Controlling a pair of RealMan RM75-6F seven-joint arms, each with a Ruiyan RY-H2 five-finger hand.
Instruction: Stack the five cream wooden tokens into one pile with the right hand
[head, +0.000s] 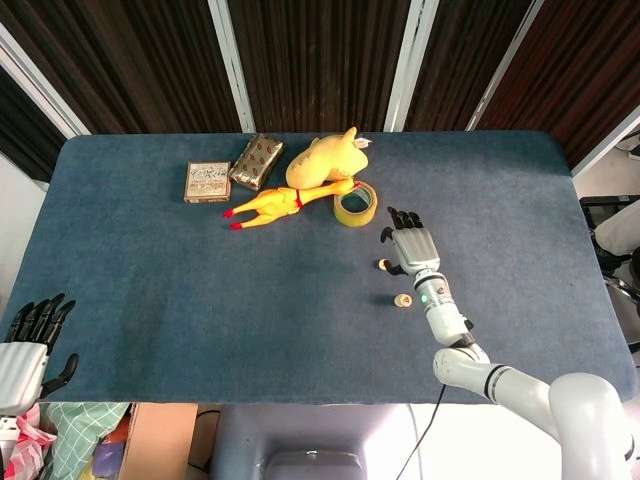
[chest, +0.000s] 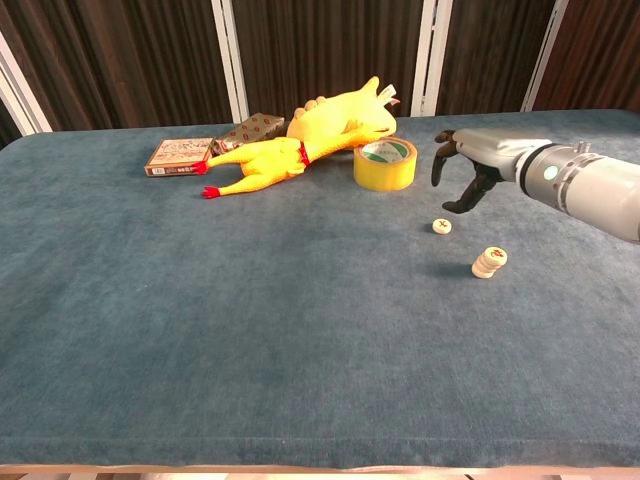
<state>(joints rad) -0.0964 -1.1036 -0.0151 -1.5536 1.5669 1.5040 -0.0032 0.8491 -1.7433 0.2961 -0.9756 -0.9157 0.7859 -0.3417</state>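
The right hand (chest: 468, 168) hovers just above the single token (chest: 441, 226), fingers spread wide and curled downward, holding nothing. Taking the yellow tape roll (chest: 385, 163) as the mark, that lone token lies on the blue table (chest: 250, 330) just in front of the roll, and the pile of tokens (chest: 489, 262) stands a little nearer the robot; the left hand (head: 25, 345) waits open over the near left table corner

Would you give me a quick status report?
Right hand open above loose token. Pile standing alongside. Left hand idle, open. Nothing blocking.
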